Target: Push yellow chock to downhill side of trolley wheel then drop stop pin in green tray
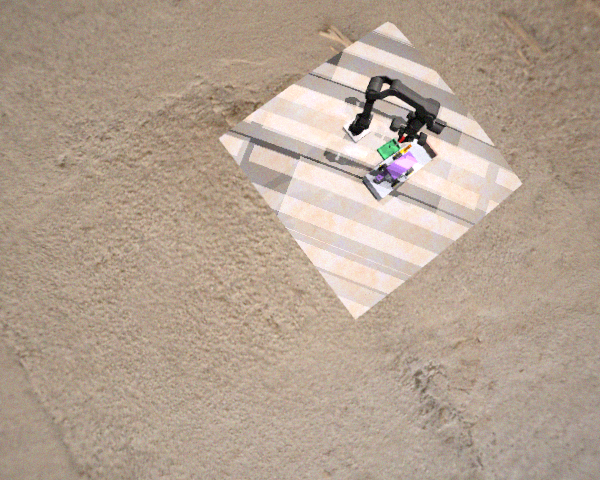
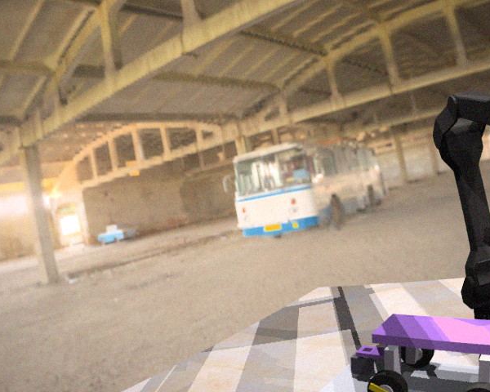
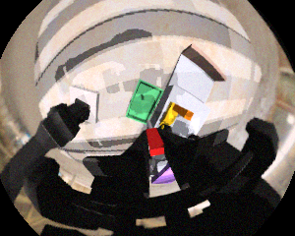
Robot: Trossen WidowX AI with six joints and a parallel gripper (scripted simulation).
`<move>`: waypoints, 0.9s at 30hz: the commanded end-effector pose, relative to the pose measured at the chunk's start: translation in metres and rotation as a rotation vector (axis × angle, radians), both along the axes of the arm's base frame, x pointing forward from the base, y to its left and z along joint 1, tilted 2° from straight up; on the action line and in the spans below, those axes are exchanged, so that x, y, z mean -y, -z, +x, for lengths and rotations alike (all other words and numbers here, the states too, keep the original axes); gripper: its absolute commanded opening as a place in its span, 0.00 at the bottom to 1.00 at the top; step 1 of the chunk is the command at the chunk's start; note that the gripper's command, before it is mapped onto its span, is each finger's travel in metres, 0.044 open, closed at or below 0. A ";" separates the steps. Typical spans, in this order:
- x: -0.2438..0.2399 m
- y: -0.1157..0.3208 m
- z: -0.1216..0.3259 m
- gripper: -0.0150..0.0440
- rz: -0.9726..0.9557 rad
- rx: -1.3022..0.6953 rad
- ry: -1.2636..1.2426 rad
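One red-headed pin [image 1: 402,138] [image 3: 155,142] is gripped in the closed pincer [image 1: 403,137] [image 3: 150,132] of a black robot arm [image 1: 411,98] [image 2: 475,202] [image 3: 27,154], clear of the purple trolley. Seen from above, the pin is at 2 o'clock from the green tray [image 1: 388,149] [image 3: 140,102], outside it. The purple trolley [image 1: 402,166] [image 2: 439,331] [image 3: 163,175] stands on the pale ramp [image 1: 422,154] [image 2: 340,384] [image 3: 193,79], which runs from 8 o'clock to 2 o'clock across the striped tabletop [image 1: 341,232] [image 2: 228,358] [image 3: 113,59]. The tray sits at 11 o'clock from the trolley, just beside the ramp. The yellow chock [image 1: 405,148] [image 3: 173,116], orange handle showing, is on the ramp near 12 o'clock from the trolley's middle; whether it touches a wheel cannot be told. The arm's foot stands on a white plate [image 1: 348,129] [image 3: 94,100] at 10 o'clock from the tray. In the exterior view, a white-and-blue bus [image 2: 274,189] is parked behind, toward 3 o'clock from the frame's centre.
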State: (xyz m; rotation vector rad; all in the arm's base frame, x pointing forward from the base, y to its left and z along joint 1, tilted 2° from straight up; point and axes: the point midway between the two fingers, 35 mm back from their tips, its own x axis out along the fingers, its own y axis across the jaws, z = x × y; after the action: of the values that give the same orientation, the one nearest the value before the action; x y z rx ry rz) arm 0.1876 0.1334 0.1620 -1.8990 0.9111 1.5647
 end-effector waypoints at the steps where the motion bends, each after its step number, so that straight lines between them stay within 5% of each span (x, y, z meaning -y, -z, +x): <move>1: 0.001 0.000 -0.001 0.25 0.014 -0.021 -0.096; 27: 0.006 -0.001 0.001 0.25 0.076 -0.120 -0.876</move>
State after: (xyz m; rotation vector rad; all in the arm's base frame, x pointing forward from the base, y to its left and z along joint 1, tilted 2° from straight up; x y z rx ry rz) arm 0.1891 0.1280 0.1624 -2.2817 0.0954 2.1261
